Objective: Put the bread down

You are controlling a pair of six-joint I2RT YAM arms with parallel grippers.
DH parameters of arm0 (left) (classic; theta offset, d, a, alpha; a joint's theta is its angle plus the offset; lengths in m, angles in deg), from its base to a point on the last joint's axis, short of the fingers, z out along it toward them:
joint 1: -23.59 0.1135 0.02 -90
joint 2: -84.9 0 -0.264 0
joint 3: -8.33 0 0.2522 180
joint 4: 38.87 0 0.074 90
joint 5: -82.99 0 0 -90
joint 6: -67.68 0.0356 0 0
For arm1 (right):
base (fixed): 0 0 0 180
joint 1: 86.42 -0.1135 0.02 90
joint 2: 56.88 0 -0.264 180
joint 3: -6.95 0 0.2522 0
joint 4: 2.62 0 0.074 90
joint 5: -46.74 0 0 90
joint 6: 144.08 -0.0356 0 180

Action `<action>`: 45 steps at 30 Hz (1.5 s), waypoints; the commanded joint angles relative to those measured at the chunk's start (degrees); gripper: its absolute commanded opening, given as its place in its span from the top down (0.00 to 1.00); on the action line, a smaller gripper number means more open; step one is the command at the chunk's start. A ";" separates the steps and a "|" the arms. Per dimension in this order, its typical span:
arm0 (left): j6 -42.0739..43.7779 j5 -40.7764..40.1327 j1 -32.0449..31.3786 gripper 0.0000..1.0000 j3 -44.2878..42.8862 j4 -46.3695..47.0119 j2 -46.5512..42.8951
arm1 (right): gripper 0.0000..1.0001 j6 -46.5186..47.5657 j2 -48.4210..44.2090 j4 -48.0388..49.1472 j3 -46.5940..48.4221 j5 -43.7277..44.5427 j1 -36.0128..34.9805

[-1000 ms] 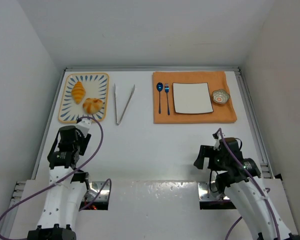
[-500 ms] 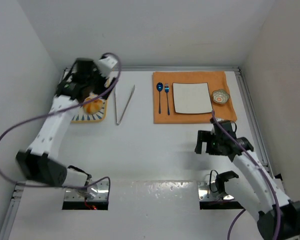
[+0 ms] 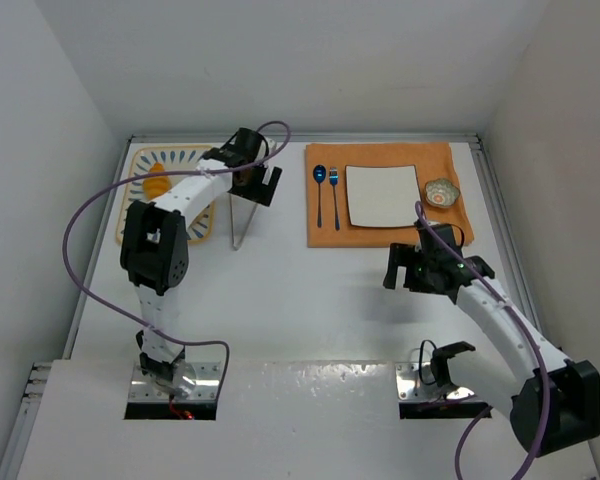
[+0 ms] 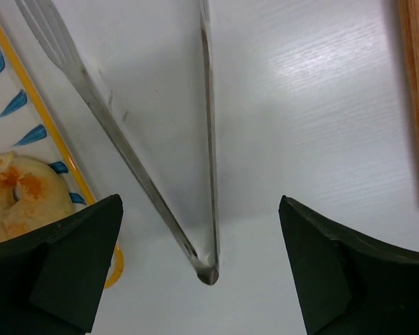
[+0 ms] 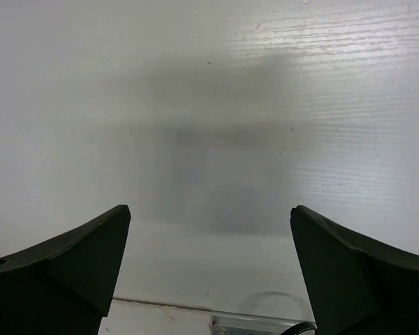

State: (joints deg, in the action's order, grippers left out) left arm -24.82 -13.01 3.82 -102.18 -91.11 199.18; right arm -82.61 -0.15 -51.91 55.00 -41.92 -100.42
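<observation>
Steel tongs [image 3: 241, 218] [image 4: 208, 139] lie spread in a V on the white desk [image 3: 300, 300], between a yellow-rimmed tray [image 3: 140, 158] [image 4: 39, 105] and an orange cloth [image 3: 380, 236] [image 4: 415, 105]. The left fingers [image 3: 267, 186] [image 4: 56, 272] hang above the tongs, released wide and grasping nothing. In the left wrist view the joined end of the tongs sits low between them, and neither finger touches the metal.

Both pieces of bread are on the tray. The croissant [image 3: 158, 186] shows partly behind the left arm in the top view. The bun [image 4: 14, 195] lies just inside the tray's rim, on the side nearest the tongs; the arm hides most of it from above.

The right fingers [image 3: 395, 270] [image 5: 56, 265] are also released wide and empty, over bare desk just on the near side of the cloth. On the cloth rest a white square plate [image 3: 384, 195], a spoon [image 3: 320, 190] and a fork [image 3: 334, 190] to its left, and a small bowl [image 3: 441, 192] to its right.
</observation>
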 commanded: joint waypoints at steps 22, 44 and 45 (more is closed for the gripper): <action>-13.23 -6.31 4.30 0.00 10.35 16.76 4.19 | 0.03 -0.47 4.88 1.87 2.98 1.20 0.11; -8.50 -1.82 5.36 0.46 9.66 17.22 1.13 | 0.04 0.06 4.26 1.34 2.90 3.49 -0.06; -7.35 -1.21 5.36 0.46 8.61 16.34 0.34 | 0.04 0.06 4.18 1.34 2.81 3.49 0.11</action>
State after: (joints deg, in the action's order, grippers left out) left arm -35.77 -15.50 8.58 -91.71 -74.17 205.27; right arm -82.57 5.01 -51.49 56.11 -39.49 -100.42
